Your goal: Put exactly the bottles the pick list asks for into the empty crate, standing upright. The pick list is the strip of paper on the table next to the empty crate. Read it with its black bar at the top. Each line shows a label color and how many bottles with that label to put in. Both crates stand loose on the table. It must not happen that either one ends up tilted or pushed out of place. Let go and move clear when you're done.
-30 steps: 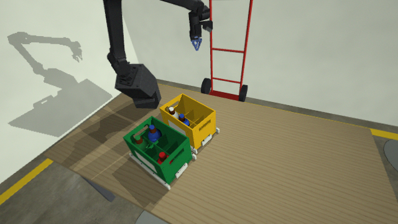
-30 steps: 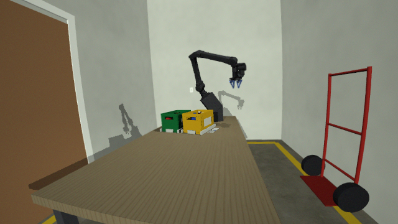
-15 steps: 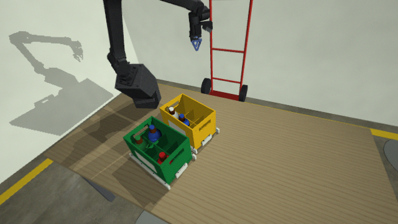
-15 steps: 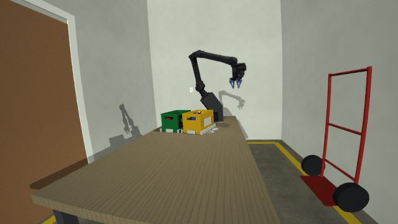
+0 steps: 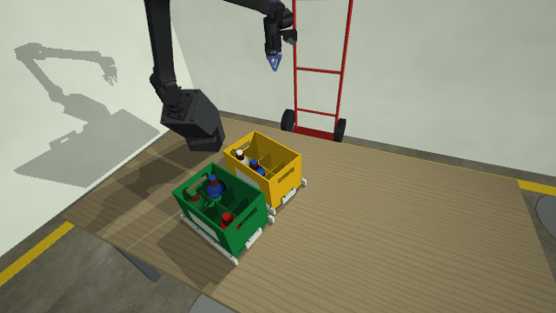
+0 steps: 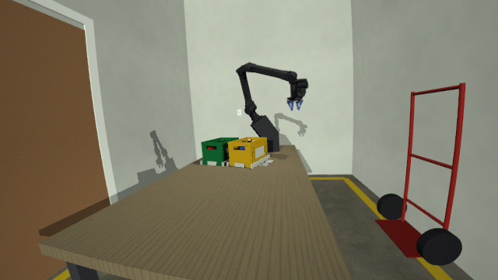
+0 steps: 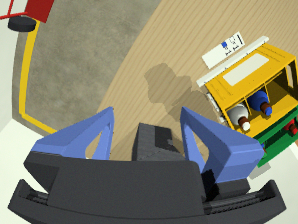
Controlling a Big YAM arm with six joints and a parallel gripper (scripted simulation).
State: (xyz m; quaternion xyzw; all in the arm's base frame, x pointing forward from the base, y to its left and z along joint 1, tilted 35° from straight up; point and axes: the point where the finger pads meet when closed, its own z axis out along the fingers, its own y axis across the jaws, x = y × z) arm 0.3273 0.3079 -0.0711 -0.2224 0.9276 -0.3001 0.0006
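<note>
- The blue-fingered black gripper (image 5: pixel 274 65) (image 6: pixel 295 109) (image 7: pixel 147 112) hangs above the table, fingers spread with nothing pinched; the exterior and wrist views show the gap, while from the top the fingers overlap.
- I can see the white paper pick list (image 6: pixel 267 162) (image 7: pixel 215 56) only from the exterior, right of centre, and from the wrist, at upper right. From the top it is out of sight.
- Its long axis slants from lower left to upper right in the wrist view, alongside the yellow plastic crate (image 5: pixel 287 178) (image 6: pixel 241 155) (image 7: pixel 225 90). A blue square shows on it; I can't make out the writing.
- That crate, near the top view's centre, shows a white-capped bottle (image 5: pixel 242 158) (image 7: pixel 240 116) and a blue-capped bottle (image 5: pixel 257 169) (image 7: pixel 260 102), both upright.
- Beside it, the green plastic crate (image 5: pixel 243 226) (image 6: pixel 210 155) (image 7: pixel 272 150) shows green-, blue- and red-capped bottles from the top; the exterior mostly hides them.
- Both crates sit level, their long sides running from upper left to lower right in the top view.

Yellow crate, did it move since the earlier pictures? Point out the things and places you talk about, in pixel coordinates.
No, the yellow crate (image 5: pixel 288 176) (image 6: pixel 241 156) (image 7: pixel 225 95) sits in the same place beside the green crate (image 5: pixel 243 236) (image 6: pixel 212 155) (image 7: pixel 283 145), judged against the table's edge.
</note>
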